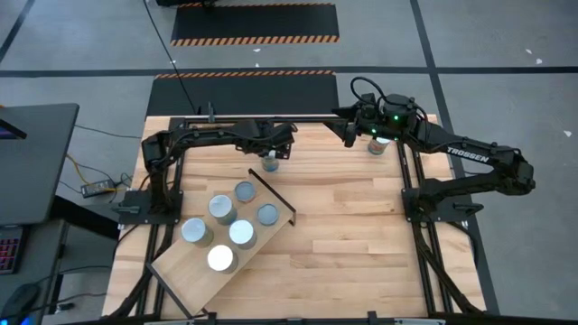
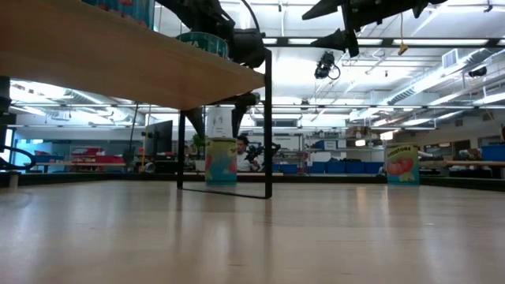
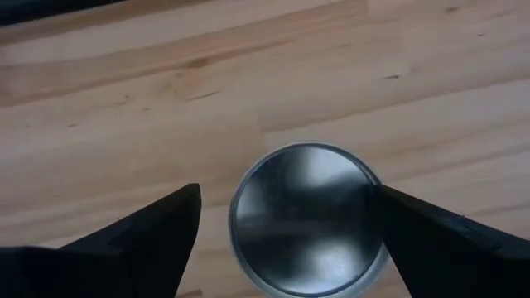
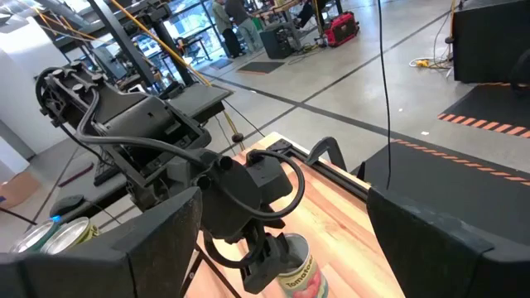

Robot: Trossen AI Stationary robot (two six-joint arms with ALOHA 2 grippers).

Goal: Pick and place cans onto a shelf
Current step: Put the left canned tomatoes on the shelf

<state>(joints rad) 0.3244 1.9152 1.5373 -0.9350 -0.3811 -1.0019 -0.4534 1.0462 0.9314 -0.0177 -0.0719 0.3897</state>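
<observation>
- Six cans (image 1: pixel 222 208) stand on the shelf (image 1: pixel 181 271).
- Left claw (image 3: pixel 286 223), released, straddles a seventh can (image 3: pixel 303 217) on the far surface (image 1: pixel 343 199).
- Right claw (image 1: pixel 348 134): released, raised far right.

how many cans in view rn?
8: six on the shelf (cans), one under the left end effector, one by the right arm. Others may be hidden.

A large workshop or robotics lab, probably. Hazard-striped floor mats (image 1: pixel 255 39) lie behind the tabletop (image 1: pixel 352 217). Blue bins (image 2: pixel 335 167) and ceiling strip lights (image 2: pixel 442 79) fill the hall
</observation>
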